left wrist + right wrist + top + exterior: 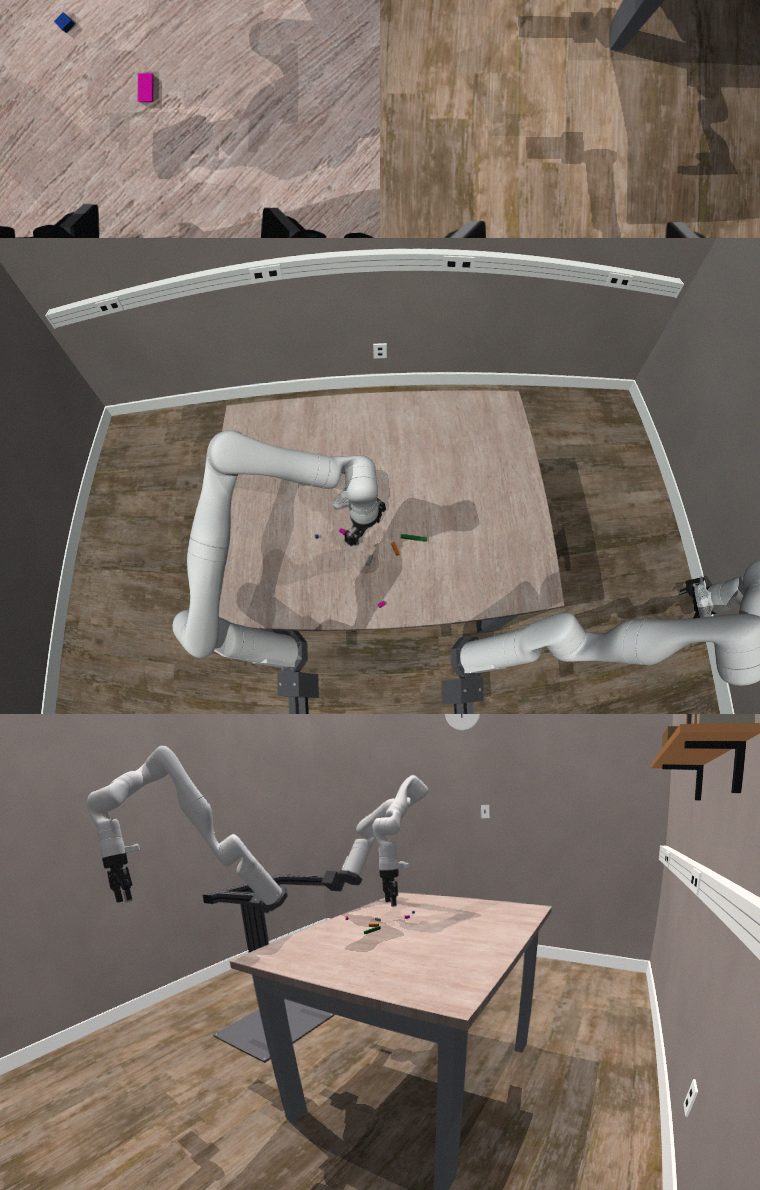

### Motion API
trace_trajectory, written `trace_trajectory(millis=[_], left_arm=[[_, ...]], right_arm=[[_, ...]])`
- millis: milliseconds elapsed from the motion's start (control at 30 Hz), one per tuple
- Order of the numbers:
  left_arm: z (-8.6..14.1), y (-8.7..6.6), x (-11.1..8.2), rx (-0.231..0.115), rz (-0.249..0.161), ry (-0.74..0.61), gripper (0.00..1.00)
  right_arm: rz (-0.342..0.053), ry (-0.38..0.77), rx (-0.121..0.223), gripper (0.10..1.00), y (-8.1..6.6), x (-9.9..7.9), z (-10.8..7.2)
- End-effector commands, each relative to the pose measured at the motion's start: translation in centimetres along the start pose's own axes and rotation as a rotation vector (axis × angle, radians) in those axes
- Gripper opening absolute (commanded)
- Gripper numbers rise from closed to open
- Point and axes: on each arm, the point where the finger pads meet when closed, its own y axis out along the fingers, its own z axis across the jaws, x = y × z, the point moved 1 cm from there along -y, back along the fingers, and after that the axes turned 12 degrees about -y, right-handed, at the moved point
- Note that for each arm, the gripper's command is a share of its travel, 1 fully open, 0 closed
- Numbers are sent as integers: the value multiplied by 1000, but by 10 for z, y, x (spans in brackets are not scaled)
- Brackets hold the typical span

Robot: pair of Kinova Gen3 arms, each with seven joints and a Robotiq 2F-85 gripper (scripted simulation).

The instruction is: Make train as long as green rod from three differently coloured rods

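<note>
A green rod (413, 537) (372, 929) lies flat mid-table. An orange rod (395, 548) (374, 924) lies near its left end in the top view, at an angle and apart. A grey rod (369, 560) (378, 919) lies further left. One magenta rod (342, 531) (407, 916) (145, 87) and a blue rod (316, 536) (413, 911) (64, 22) lie apart at the left. Another magenta rod (381, 604) (346, 918) lies near the front edge. My left gripper (390, 901) (180, 220) is open and empty above the table, close to the first magenta rod. My right gripper (123, 899) (576, 230) is open and empty.
The wooden table (459, 451) (426, 983) bears all the rods. My left arm reaches over its left part and casts shadows across the rods. My right arm is stretched out beyond the table's right side, over the floor. A table leg (632, 22) shows in the right wrist view.
</note>
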Motion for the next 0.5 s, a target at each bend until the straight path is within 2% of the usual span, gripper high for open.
trace_trajectory(millis=[0,467], left_arm=[[1,-1,0,3,-1,13,1000],[2,-1,0,6,-2,34,1000]], right_arm=[[-1,0,0,1000,-1,0,0],[-1,0,0,1000,-1,0,0]])
